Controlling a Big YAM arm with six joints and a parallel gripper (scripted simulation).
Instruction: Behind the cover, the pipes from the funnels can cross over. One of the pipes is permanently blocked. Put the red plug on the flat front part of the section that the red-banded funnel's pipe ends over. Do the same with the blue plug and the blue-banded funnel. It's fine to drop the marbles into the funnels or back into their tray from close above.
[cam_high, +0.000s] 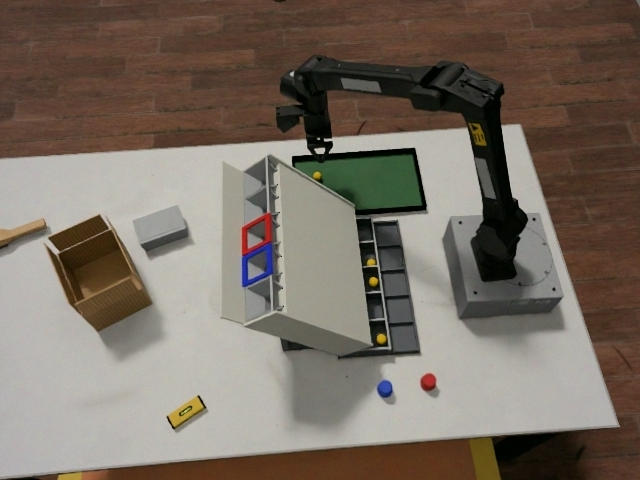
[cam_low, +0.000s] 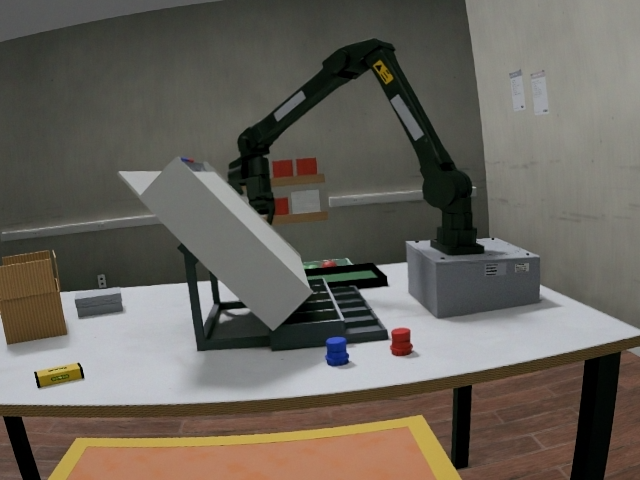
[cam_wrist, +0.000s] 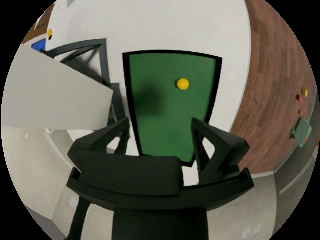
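My gripper (cam_high: 320, 152) (cam_wrist: 160, 121) is open and empty, hanging above the left end of the green marble tray (cam_high: 382, 180) (cam_wrist: 160, 100) (cam_low: 356, 275). One yellow marble (cam_high: 316, 175) (cam_wrist: 183, 83) lies in that tray below the fingers. The sloped white cover (cam_high: 315, 258) (cam_low: 227, 242) hides the pipes. A red-banded funnel (cam_high: 256, 233) and a blue-banded funnel (cam_high: 257, 265) sit at its top edge. Three yellow marbles lie in the catch sections: one (cam_high: 370, 261), one (cam_high: 373, 281), and one (cam_high: 381, 338). The red plug (cam_high: 428, 381) (cam_low: 401, 341) and blue plug (cam_high: 384, 388) (cam_low: 336, 351) stand on the table in front.
The dark sectioned tray has flat front parts (cam_high: 395, 281) (cam_low: 361, 315) beside the cover. A cardboard box (cam_high: 98, 271) (cam_low: 31, 294), a grey block (cam_high: 160, 226) (cam_low: 98, 302), a yellow level (cam_high: 186, 411) (cam_low: 58, 374) and a wooden handle (cam_high: 20, 229) lie at the left. The arm's grey base (cam_high: 501, 266) (cam_low: 473, 281) stands at the right.
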